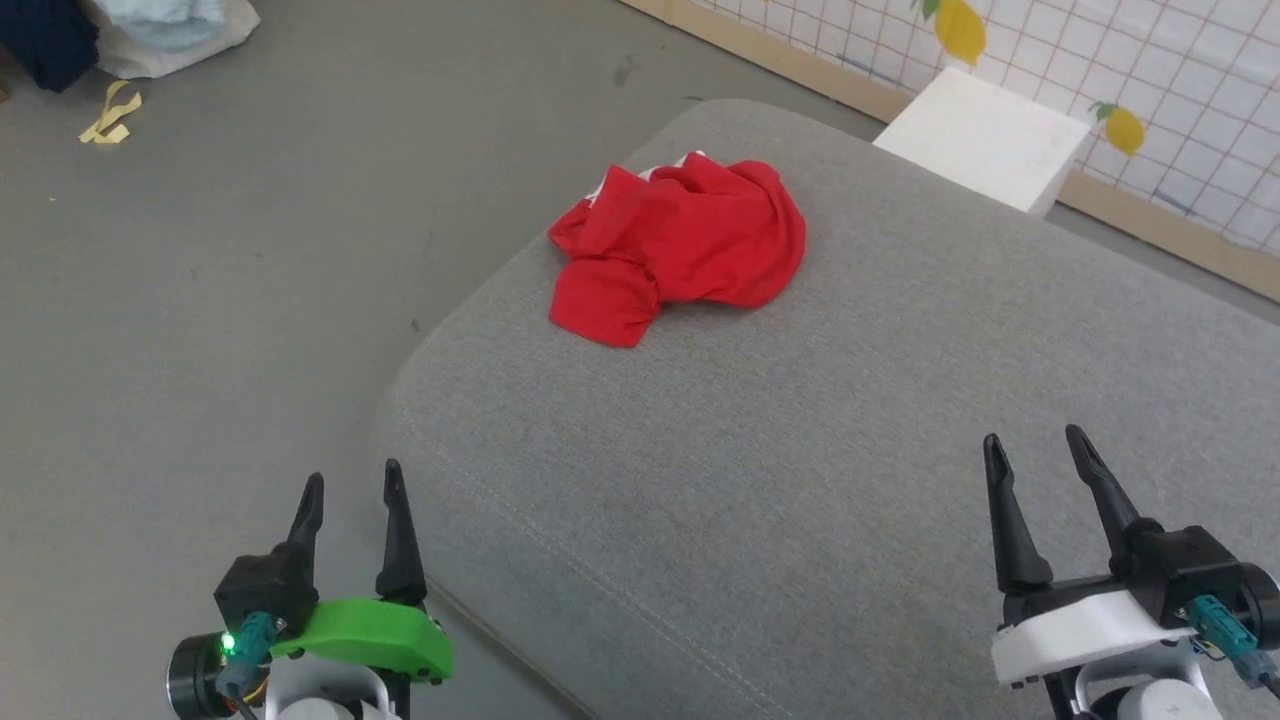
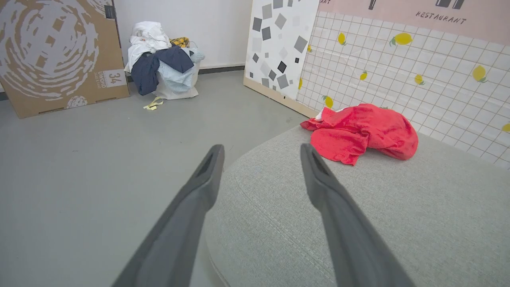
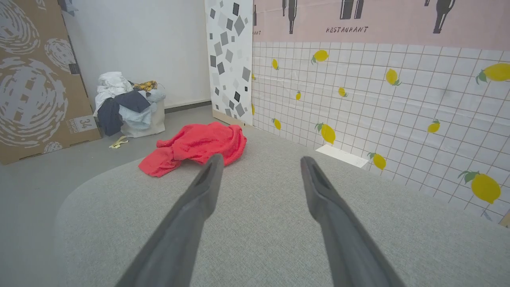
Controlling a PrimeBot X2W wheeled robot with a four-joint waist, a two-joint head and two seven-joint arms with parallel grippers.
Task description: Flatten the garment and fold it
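HEAD VIEW
Garment: the red garment lies crumpled in a heap on the far left part of the grey cushion, near its rounded far corner. A little white fabric shows at the far edge of the heap.
Left tool: the left tool is at the near left, over the floor just beside the cushion edge. Fingers apart, nothing between them.
Right tool: the right tool is at the near right, over the cushion. Fingers apart, nothing between them.
Clearance: both tools are well apart from the garment.
Surroundings: a white block stands beyond the cushion, against the lemon-tile wall. A yellow strip lies on the floor at the far left.

LEFT WRIST VIEW
Left tool: left tool spread wide and empty, over the cushion edge.
Garment: garment far and to the right of the fingertips, bunched on the grey cushion.
Background: a cardboard box and a clothes heap stand at the far wall.

RIGHT WRIST VIEW
Right tool: right tool spread wide and empty, over the grey cushion.
Garment: garment far and to the left, partly behind the left finger's tip.
Background: the clothes heap is on the floor beyond the garment.
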